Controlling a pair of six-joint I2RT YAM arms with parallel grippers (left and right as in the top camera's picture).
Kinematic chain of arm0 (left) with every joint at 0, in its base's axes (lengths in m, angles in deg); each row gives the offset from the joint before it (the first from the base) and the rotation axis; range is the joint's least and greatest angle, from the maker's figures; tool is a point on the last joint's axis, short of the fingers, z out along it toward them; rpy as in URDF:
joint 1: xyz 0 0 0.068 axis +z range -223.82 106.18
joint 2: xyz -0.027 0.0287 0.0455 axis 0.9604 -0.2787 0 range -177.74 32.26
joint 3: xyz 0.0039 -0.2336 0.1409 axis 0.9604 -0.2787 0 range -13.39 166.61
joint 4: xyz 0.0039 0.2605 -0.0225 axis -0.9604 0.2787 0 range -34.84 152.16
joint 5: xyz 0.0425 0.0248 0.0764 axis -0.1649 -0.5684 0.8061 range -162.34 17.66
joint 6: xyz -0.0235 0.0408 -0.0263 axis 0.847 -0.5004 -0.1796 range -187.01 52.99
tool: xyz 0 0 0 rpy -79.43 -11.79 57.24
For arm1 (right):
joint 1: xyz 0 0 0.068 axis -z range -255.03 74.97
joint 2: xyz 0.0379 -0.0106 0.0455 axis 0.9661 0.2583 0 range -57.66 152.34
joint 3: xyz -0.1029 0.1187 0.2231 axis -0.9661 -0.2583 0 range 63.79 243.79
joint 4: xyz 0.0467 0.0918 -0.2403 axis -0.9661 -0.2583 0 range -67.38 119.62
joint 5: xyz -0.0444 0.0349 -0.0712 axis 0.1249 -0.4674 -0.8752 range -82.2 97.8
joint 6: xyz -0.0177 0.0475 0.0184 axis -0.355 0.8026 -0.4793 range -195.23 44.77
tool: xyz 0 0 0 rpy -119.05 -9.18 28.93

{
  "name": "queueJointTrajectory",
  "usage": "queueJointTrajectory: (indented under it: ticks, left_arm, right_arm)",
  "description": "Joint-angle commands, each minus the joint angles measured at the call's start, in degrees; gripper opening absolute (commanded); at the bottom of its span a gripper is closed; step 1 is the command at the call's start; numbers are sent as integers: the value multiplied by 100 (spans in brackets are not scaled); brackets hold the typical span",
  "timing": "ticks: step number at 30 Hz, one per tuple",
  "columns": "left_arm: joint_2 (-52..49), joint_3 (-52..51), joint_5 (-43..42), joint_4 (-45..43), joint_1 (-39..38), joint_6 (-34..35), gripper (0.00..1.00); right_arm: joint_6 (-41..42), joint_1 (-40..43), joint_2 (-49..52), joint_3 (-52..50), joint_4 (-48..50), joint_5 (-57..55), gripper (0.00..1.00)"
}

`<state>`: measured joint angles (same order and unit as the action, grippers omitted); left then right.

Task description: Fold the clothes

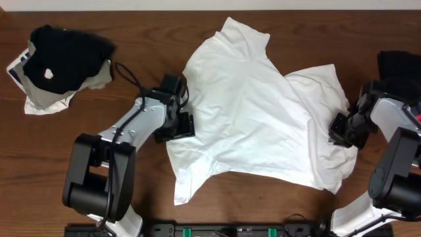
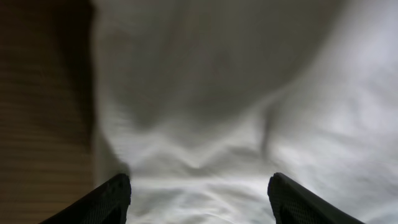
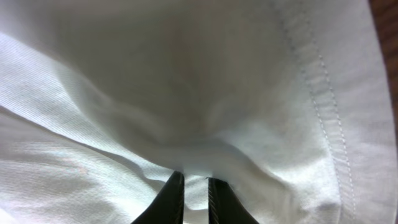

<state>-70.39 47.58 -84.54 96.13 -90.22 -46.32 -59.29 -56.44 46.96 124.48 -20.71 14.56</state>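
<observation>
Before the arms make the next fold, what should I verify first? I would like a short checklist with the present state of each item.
1. Left gripper open and ready to grasp: ok, the jaws stand wide over the left edge of the T-shirt.
2. Right gripper holds the cloth firmly: cannot tell; the fingers are almost together and the cloth bunches at their tips.
3. T-shirt lies flat: not ok, it is wrinkled and skewed.
4. Stitched hem in sight beside the right gripper: ok.
5. Black garment at far left is apart from the T-shirt: ok.
</observation>
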Motion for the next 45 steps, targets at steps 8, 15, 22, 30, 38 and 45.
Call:
queueJointTrajectory:
  ticks: [8,15,22,30,38,45]
  left_arm:
    - [55,-72,245,94,337,-522,68]
    - [667,101,240,308,313,-522,68]
    - [1596,101,66,369,-201,-520,68]
    - [1340,98,-208,-273,-1025,-501,68]
    - [579,98,-214,-807,-992,-501,24]
    - [114,98,-208,-876,-944,-503,6]
  right_arm:
    - [-74,26,76,111,-26,-197,20]
    - [275,26,76,299,-350,-957,25]
    - [503,17,76,761,-772,-767,25]
    - [-446,-2,76,957,-866,1161,16]
    - [-686,-205,76,960,-1064,1191,1]
    - [-682,-291,76,960,-1093,1191,1]
